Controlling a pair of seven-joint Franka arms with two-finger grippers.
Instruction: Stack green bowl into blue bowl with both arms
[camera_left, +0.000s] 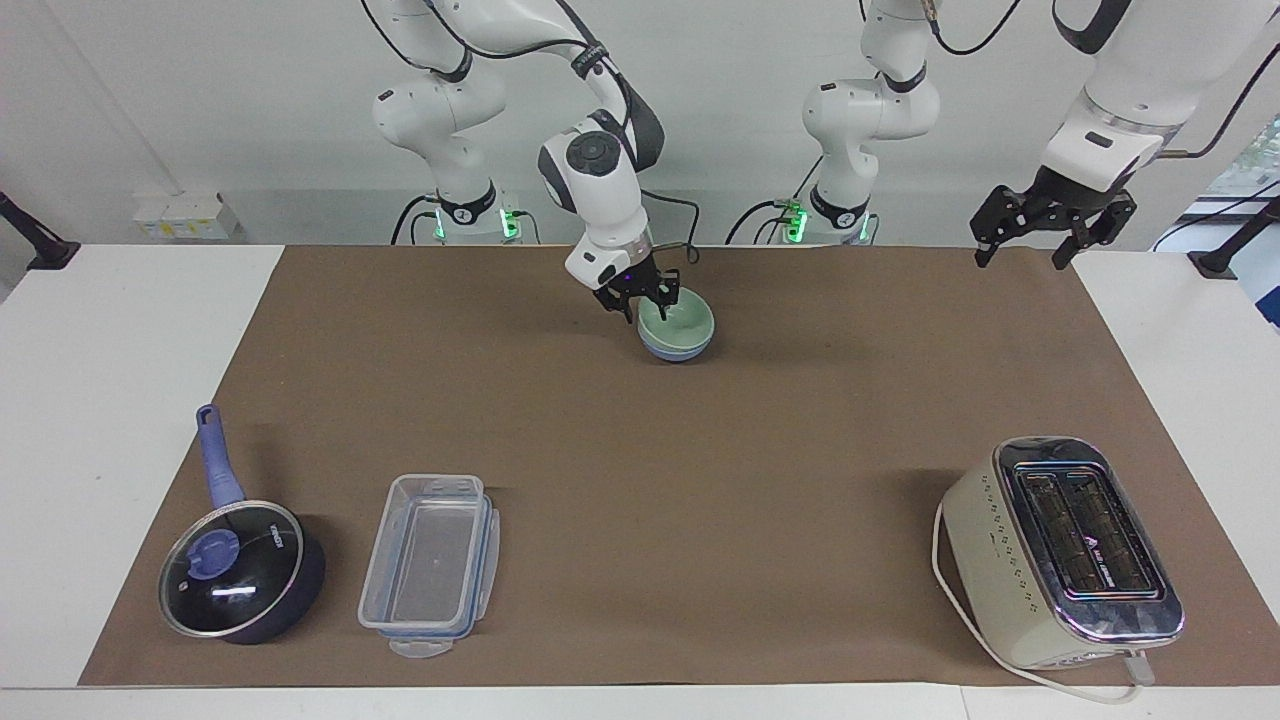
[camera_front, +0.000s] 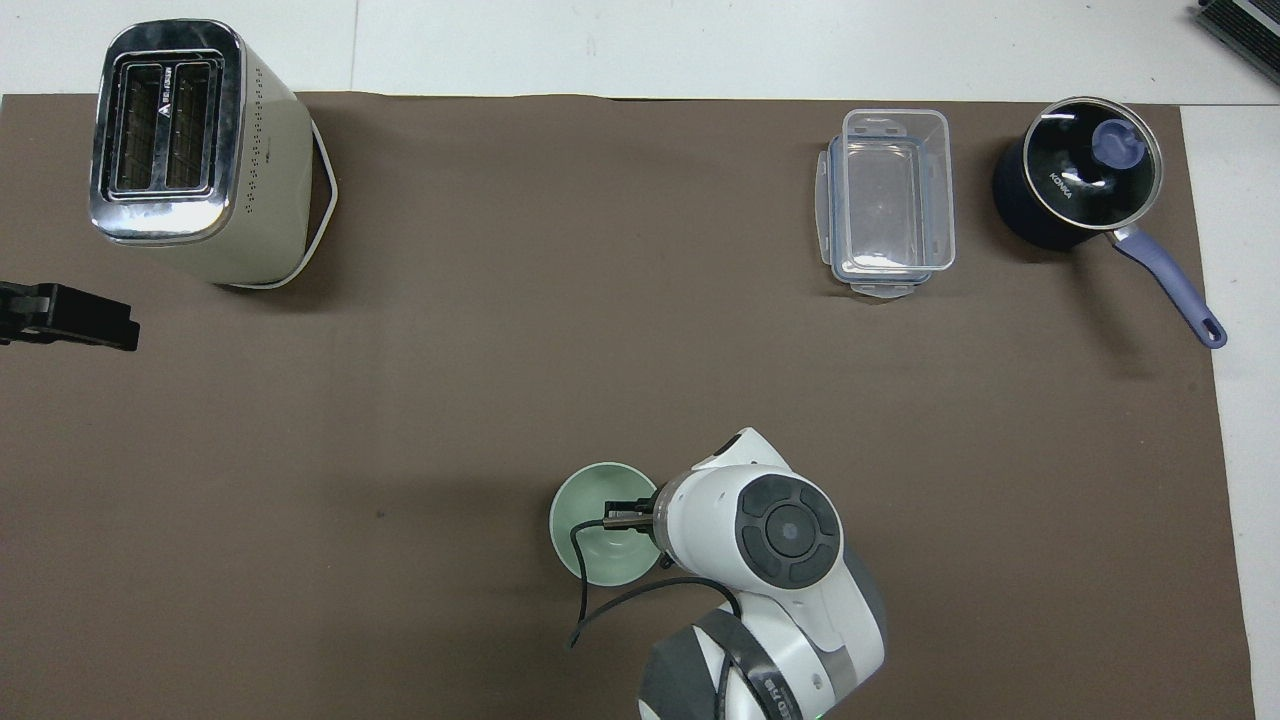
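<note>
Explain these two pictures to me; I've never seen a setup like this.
Two white robot arms stand at a table. One picture faces them; the other looks down from above their end. The green bowl now sits nested in the blue bowl, close to the robots. The right arm's tool is over the green bowl's rim, its fingers parted, holding nothing. The left arm waits, its tool open above the mat's side edge. Farther away lie a toaster, a clear plastic container and a lidded pot.
</note>
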